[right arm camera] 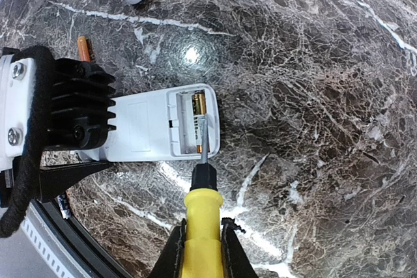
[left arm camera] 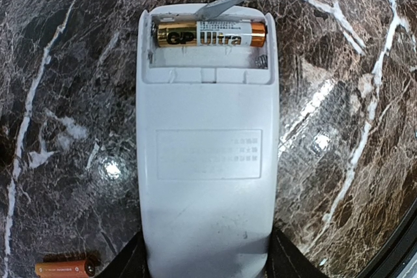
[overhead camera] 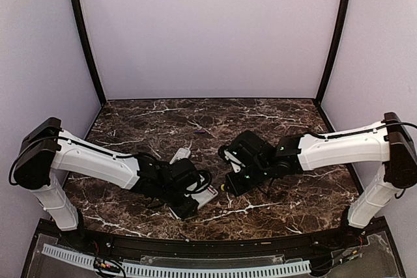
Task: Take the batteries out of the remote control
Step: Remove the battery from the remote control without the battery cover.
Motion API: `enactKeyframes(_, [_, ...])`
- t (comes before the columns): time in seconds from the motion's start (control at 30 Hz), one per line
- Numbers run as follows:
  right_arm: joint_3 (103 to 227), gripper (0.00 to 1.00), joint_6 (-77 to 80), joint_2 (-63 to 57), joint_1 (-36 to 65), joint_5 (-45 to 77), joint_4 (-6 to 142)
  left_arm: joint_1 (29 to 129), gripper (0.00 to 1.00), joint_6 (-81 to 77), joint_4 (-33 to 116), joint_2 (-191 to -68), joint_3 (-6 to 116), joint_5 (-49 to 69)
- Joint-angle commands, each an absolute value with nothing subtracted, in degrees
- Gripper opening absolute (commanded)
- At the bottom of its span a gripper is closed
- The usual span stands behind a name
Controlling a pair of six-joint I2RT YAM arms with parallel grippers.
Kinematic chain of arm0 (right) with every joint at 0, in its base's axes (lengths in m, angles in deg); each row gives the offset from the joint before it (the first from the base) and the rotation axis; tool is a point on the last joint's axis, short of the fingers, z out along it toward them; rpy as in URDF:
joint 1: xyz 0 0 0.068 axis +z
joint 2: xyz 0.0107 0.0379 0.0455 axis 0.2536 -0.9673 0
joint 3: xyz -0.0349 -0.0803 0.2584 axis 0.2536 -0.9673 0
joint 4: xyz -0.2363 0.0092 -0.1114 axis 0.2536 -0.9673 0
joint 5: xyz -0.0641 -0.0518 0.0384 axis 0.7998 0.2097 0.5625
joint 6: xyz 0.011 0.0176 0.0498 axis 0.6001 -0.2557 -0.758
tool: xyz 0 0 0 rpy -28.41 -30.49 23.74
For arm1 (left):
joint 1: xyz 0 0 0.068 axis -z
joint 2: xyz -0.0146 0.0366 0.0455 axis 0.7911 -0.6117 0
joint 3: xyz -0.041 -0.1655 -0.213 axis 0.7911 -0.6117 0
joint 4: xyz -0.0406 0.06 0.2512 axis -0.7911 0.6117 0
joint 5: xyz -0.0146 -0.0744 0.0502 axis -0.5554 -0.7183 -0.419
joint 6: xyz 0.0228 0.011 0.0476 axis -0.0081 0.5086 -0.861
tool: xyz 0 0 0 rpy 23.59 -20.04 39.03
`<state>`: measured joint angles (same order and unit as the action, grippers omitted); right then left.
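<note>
Crosswise in the open compartment at the far end of the white remote (left arm camera: 208,180) lies a gold-and-black battery (left arm camera: 210,34), with the screwdriver (right arm camera: 201,216) blade tip touching its edge. The right gripper (right arm camera: 202,255) is clamped on the yellow handle, whose lower end the frame cuts off. The left gripper (left arm camera: 208,262) pinches the remote's near end, and only slivers of its fingers show. A loose orange battery (left arm camera: 62,268) lies on the marble table (left arm camera: 352,161), partly cropped.

Lab enclosure: blank walls (overhead camera: 208,30), marble tabletop (overhead camera: 273,115)
</note>
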<state>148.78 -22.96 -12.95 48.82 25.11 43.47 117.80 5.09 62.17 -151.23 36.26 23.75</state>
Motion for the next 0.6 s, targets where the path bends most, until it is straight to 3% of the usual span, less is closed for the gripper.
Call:
enactKeyframes(0.0, [149.8, 0.0, -21.8, -14.9, 49.6, 26.6, 41.1, 118.0, 0.45, 4.2, 64.5, -151.9, 37.2, 25.3])
enactKeyframes(0.57, [151.5, 0.0, -22.4, -16.1, 49.4, 20.5, 41.3, 118.0, 0.44, 3.7, 64.6, -152.1, 37.3, 25.7])
